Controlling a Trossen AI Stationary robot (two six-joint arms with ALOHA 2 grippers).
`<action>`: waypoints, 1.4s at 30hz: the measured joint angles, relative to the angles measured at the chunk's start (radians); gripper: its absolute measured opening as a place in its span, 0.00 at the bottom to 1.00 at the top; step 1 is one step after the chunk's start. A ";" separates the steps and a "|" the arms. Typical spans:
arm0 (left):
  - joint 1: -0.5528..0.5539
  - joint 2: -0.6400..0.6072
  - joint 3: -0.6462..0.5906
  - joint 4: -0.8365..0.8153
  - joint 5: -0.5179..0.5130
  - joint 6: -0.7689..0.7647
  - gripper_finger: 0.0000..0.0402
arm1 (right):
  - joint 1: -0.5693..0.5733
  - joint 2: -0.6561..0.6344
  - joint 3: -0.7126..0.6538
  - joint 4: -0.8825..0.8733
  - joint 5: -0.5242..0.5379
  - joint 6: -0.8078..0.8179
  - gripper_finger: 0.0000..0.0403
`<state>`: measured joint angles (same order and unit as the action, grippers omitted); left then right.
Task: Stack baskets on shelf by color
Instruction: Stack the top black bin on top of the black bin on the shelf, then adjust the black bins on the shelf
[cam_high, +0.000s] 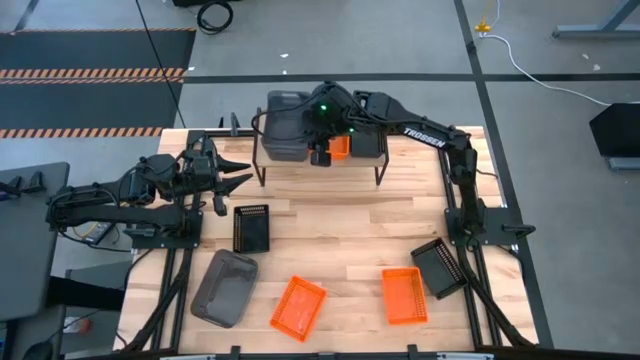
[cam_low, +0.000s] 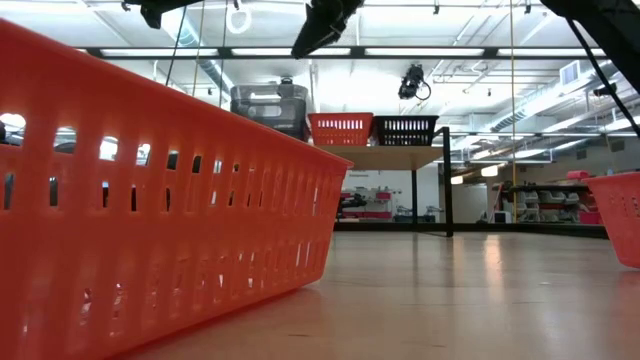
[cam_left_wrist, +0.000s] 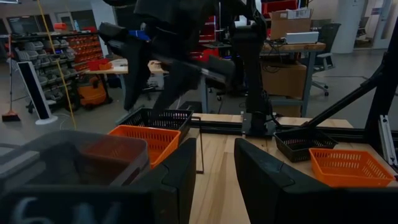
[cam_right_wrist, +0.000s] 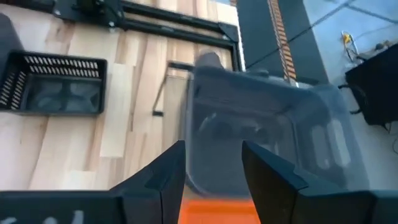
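Observation:
The shelf (cam_low: 395, 156) stands at the table's far middle. On it, from left to right, sit a grey stack (cam_high: 285, 125), an orange basket (cam_low: 340, 128) and a black basket (cam_low: 404, 130). My right gripper (cam_right_wrist: 213, 168) hovers open above the orange basket, slanting down, with the grey stack (cam_right_wrist: 267, 124) beyond its fingertips. In the low view my right gripper (cam_low: 318, 25) is well clear of the baskets. My left gripper (cam_left_wrist: 214, 180) waits open and level at the table's left side, empty.
Loose baskets lie on the table: a black one (cam_high: 251, 227), a grey one (cam_high: 225, 287), two orange ones (cam_high: 298, 306) (cam_high: 404, 295) and a black one (cam_high: 440, 267) near the right arm's base. Bare wood lies between the shelf and these.

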<state>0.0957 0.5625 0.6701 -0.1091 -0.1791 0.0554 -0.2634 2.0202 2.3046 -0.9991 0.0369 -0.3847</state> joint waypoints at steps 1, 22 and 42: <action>0.000 0.000 0.000 0.000 0.000 0.000 0.29 | 0.008 0.004 -0.001 0.003 0.001 0.000 0.41; 0.000 0.000 0.001 -0.013 0.000 0.002 0.29 | 0.084 0.126 0.026 0.068 0.276 -0.124 0.48; 0.000 0.000 0.001 -0.009 0.000 0.006 0.29 | -0.048 0.102 0.051 0.136 0.055 0.062 0.47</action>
<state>0.0959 0.5629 0.6708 -0.1181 -0.1791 0.0612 -0.3115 2.1220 2.3554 -0.8632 0.0916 -0.3229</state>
